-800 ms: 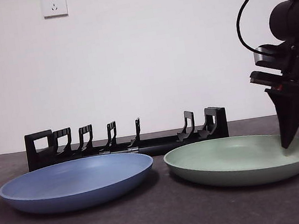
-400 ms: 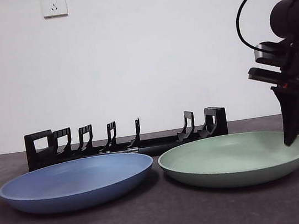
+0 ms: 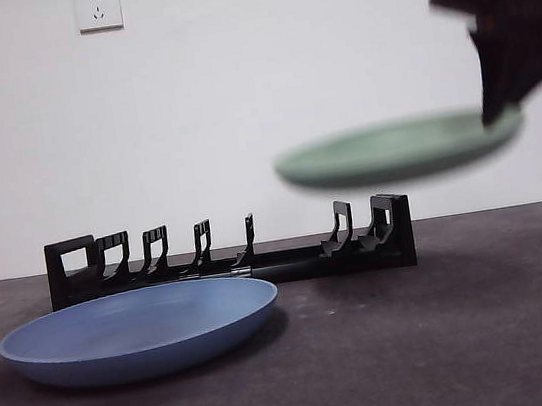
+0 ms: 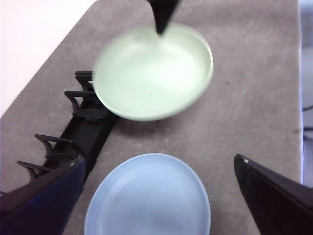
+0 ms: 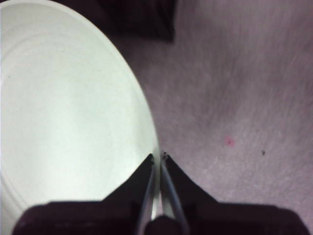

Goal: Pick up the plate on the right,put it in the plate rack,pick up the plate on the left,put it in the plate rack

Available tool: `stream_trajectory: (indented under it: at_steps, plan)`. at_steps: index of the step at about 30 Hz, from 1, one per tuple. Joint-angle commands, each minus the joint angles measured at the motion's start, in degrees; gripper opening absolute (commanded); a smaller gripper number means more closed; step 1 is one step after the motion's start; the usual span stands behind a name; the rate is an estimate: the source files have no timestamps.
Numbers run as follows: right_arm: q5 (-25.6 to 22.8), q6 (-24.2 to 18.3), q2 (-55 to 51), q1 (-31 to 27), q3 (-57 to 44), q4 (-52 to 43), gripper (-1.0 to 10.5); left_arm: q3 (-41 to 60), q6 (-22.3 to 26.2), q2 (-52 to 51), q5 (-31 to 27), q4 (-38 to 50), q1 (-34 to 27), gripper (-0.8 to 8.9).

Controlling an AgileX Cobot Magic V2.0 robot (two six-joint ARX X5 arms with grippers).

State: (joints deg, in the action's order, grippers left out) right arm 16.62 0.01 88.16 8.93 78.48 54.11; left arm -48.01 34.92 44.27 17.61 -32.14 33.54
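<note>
Right gripper (image 3: 501, 115): I am seeing its 2 jaws pinching the rim of the green plate (image 3: 400, 149), holding it in the air, roughly level and blurred.
Green plate position: it is hanging above the right end of the plate rack (image 3: 230, 254), clear of the table (image 3: 452, 339).
Blue plate (image 3: 140, 330): it is lying flat on the table, just in front of the rack's left half.
Left gripper (image 4: 156, 196): I am seeing its jaws spread wide, holding nothing, hovering high to the left of the blue plate.
</note>
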Motion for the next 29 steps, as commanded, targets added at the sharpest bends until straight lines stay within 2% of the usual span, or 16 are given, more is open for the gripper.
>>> stream_trajectory:
  at_steps: [1,5,10,14,19,26,29]
  plan:
    - [3.1,-0.7,-0.7,0.0,5.3,3.9,-0.2,-0.2,4.7,0.5,-2.2,0.5,1.9,6.02]
    - [6.4,-0.7,-0.7,0.4,12.6,9.5,-0.2,-0.2,9.1,1.1,-6.9,2.1,4.6,6.02]
    - [6.5,-0.7,-0.7,4.5,16.5,13.6,-0.2,-0.2,14.7,1.8,-15.4,5.4,8.0,6.02]
    - [6.4,0.6,-0.7,9.6,16.5,12.7,-0.2,-0.2,18.4,2.1,-18.9,7.1,10.4,6.02]
    - [6.5,4.9,-0.5,15.0,16.5,7.7,-0.2,-0.2,22.6,2.3,-22.3,6.6,13.0,6.02]
    - [5.9,5.8,2.1,18.6,16.5,8.4,-0.2,-0.2,29.6,2.3,-28.9,8.0,15.9,6.02]
    - [5.9,5.9,2.4,19.9,16.5,8.2,-0.2,-0.2,30.3,2.6,-29.7,7.1,16.2,5.93]
